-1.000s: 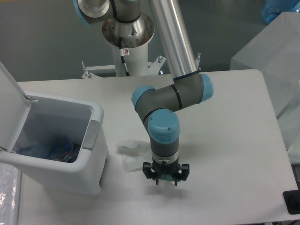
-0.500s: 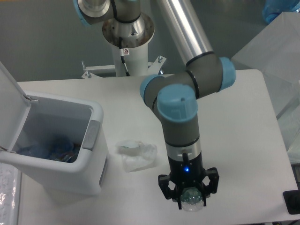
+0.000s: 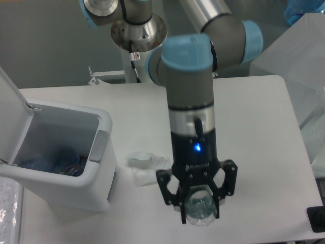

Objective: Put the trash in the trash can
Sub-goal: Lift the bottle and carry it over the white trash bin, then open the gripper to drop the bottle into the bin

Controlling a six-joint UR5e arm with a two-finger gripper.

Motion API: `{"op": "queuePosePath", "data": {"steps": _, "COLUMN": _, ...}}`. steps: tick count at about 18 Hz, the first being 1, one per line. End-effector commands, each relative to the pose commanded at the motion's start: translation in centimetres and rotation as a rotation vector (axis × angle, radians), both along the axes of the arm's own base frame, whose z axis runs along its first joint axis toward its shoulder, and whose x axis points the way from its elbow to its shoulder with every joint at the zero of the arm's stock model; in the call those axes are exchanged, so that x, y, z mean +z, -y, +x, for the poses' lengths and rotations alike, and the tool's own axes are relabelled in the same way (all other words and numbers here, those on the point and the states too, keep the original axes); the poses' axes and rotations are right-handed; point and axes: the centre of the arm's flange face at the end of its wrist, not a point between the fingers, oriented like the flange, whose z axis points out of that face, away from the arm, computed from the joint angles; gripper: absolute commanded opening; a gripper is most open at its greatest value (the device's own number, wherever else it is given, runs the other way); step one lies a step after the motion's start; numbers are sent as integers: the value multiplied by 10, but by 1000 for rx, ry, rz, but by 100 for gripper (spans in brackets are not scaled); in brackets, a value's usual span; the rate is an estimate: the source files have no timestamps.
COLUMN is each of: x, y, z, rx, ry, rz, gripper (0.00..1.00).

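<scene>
Gripping the clear crushed plastic bottle (image 3: 199,211) between my two fingers, I am holding my gripper (image 3: 198,209) high over the front of the white table (image 3: 254,152), close to the camera, with the bottle's round end facing outward. A blue light is glowing on my wrist. My crumpled translucent-white wrapper (image 3: 144,168) is lying on the table just beside the trash can (image 3: 61,157), partly hidden behind my gripper. I am seeing the white bin standing at the left with its lid (image 3: 10,114) flipped up and blue material sitting inside.
</scene>
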Motion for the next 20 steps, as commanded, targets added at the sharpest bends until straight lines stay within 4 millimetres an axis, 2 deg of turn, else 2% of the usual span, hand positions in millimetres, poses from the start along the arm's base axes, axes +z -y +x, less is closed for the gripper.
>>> {"op": "queuePosePath", "data": {"steps": 4, "x": 18, "y": -14, "z": 46, "rx": -40, "ry": 7, "rz": 29, "gripper": 64}}
{"op": "queuePosePath", "data": {"steps": 7, "x": 31, "y": -25, "z": 92, "rx": -64, "ry": 39, "rz": 61, "gripper": 64}}
{"op": "queuePosePath", "data": {"steps": 11, "x": 28, "y": -37, "z": 137, "rx": -118, "ry": 51, "rz": 53, "gripper": 64}}
{"op": "queuePosePath", "data": {"steps": 13, "x": 20, "y": -46, "z": 167, "rx": -155, "ry": 66, "rz": 40, "gripper": 64}}
{"op": "queuePosePath", "data": {"steps": 14, "x": 15, "y": -48, "z": 174, "rx": -165, "ry": 74, "rz": 32, "gripper": 65}}
{"op": "queuePosePath", "data": {"steps": 16, "x": 0, "y": -50, "z": 208, "rx": -205, "ry": 96, "rz": 3, "gripper": 68}}
{"op": "queuePosePath", "data": {"steps": 18, "x": -11, "y": -42, "z": 222, "rx": -217, "ry": 111, "rz": -21, "gripper": 70}}
{"op": "queuePosePath", "data": {"steps": 20, "x": -19, "y": -41, "z": 228, "rx": -222, "ry": 122, "rz": -35, "gripper": 81}}
